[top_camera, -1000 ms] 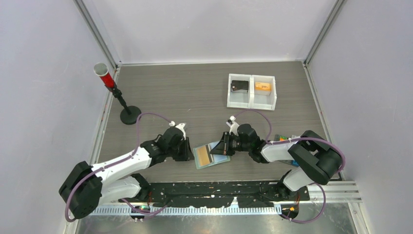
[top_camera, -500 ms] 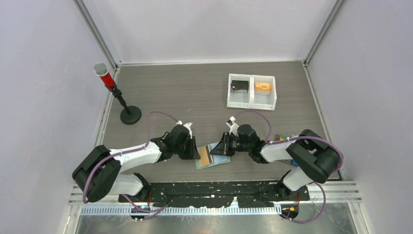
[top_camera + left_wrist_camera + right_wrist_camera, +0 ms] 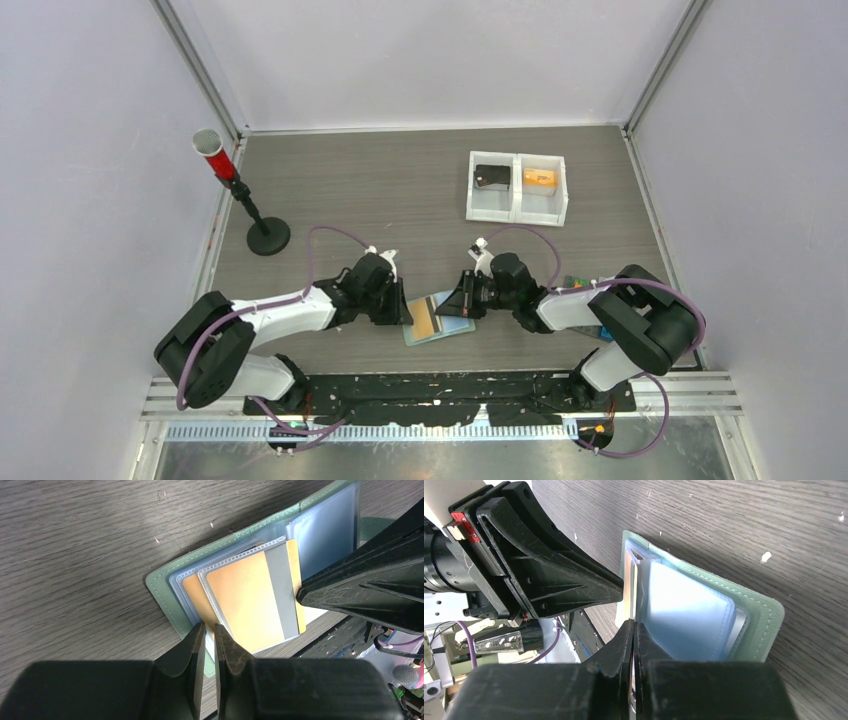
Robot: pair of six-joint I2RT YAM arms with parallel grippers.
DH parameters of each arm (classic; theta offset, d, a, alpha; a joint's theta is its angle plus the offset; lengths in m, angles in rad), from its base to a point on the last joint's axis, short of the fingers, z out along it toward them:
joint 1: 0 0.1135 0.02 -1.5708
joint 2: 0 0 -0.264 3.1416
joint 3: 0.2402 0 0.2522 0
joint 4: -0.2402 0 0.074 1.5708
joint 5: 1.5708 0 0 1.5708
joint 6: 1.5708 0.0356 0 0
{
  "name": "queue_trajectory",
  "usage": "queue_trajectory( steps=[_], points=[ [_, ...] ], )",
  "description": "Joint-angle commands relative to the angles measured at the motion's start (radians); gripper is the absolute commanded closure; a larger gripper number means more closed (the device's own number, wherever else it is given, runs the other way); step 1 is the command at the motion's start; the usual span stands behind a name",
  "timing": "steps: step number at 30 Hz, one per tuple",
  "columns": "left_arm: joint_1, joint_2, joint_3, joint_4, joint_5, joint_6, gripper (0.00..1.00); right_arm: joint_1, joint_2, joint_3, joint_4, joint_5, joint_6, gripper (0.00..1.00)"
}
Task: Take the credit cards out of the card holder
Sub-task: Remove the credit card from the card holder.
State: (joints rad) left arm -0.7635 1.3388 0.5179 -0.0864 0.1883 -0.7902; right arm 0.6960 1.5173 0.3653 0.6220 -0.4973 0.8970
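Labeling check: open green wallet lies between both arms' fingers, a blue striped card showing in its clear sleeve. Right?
No: the card in the sleeve of the wallet is orange with a grey stripe, not blue; the left wrist view shows it. Rest holds.

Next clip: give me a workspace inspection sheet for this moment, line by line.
Surface: dark wood-grain table, a few pale specks.
Job's things: card holder lies open; orange card sits in a clear sleeve.
Clutter: white bin holding a black item and an orange item; red cup on a stand.
Grippers: left gripper nearly shut at the holder's edge, grip unclear; right gripper shut on its pale pocket.
Cables: purple cables loop off both arms.
Surroundings: pale walls.
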Motion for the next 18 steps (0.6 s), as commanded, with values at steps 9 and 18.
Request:
queue_trajectory(
  steps=[9,18],
  points=[
    [0.001,0.044,-0.035,-0.078,-0.077,0.026,0.85,-0.040,-0.086,-0.031,-0.028,0.010,-0.031,0.95],
    [0.001,0.039,-0.032,-0.090,-0.082,0.035,0.85,-0.061,-0.137,-0.028,-0.087,0.007,-0.052,0.95]
  ],
)
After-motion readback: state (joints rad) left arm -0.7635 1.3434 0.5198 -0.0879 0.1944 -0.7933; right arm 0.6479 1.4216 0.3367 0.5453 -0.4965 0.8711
